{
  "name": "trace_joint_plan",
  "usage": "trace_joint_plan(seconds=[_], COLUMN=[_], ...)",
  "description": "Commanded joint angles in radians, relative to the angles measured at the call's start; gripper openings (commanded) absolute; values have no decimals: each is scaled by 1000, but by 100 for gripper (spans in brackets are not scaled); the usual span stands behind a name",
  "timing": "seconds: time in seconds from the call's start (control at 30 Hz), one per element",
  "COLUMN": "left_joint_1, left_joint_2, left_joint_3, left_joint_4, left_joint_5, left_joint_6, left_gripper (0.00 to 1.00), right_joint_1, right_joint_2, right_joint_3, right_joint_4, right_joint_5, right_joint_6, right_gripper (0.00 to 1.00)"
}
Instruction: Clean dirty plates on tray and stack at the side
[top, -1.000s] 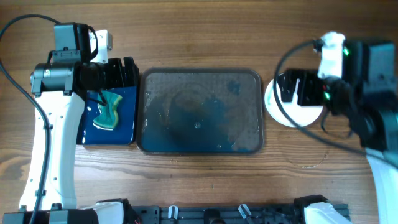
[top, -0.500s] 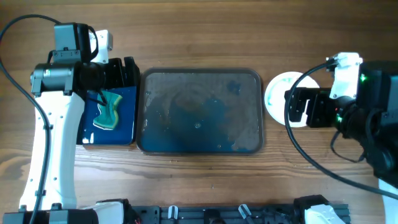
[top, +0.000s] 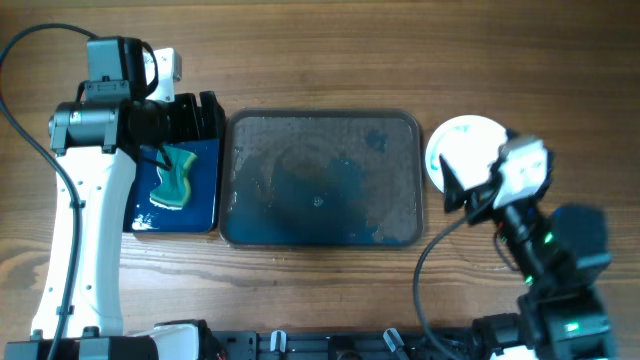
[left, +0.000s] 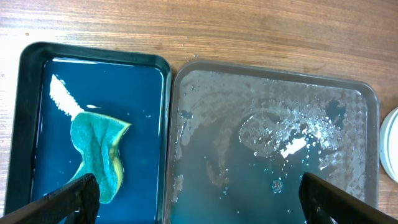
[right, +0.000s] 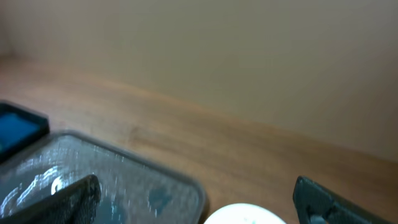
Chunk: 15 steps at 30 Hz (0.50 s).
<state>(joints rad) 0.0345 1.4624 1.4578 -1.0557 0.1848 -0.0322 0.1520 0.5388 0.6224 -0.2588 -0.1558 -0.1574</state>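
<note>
The dark grey tray (top: 322, 120) lies mid-table, wet with teal smears and bare of plates; it also shows in the left wrist view (left: 273, 71) and the right wrist view (right: 93, 168). White plates (top: 468, 145) sit stacked on the wood right of the tray; their edge shows in the right wrist view (right: 242, 214) and the left wrist view (left: 390, 149). My right gripper (top: 462, 190) is open and empty, raised over the stack's near side. My left gripper (top: 185, 115) is open and empty above the blue tray's far end.
A blue tray with black rim (top: 205, 215) lies left of the grey tray, holding blue liquid and a green sponge (top: 172, 180), also seen in the left wrist view (left: 99, 152). Arm bases stand along the table's near edge.
My right arm has pulled back from over the plate stack toward the near edge and tilted up, uncovering the plates. The left arm has not moved.
</note>
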Motion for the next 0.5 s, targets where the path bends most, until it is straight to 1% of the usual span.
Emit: trace_joint_plan(seconds=[0.0,0.1,0.13,0.17,0.23,0.3,0.47], left_joint_1=[1,1,1,1,1,1,1], left_joint_2=[5,5,5,5,5,5,5], left_joint_3=[3,3,3,3,3,3,3], left_joint_4=[0,0,0,0,0,0,0], left_joint_5=[13,13,13,13,13,13,13], left_joint_6=[-10,-10,-10,-10,-10,-10,-10], left_gripper=[100,100,100,100,100,100,100], right_joint_1=[3,2,-8,-17,-18,-18,-18], right_joint_2=[-195,-345,-421,-464,-502,-538,-535], right_joint_3=[-314,-502,-579,-611,-617,-617,-617], right_joint_4=[194,308,322,322,282,282,283], right_joint_5=[-104,-135,-140,-143,-145,-145,-145], right_joint_6=[-38,-38,-37,-38,-36,-18,-24], right_gripper=[100,100,100,100,100,100,100])
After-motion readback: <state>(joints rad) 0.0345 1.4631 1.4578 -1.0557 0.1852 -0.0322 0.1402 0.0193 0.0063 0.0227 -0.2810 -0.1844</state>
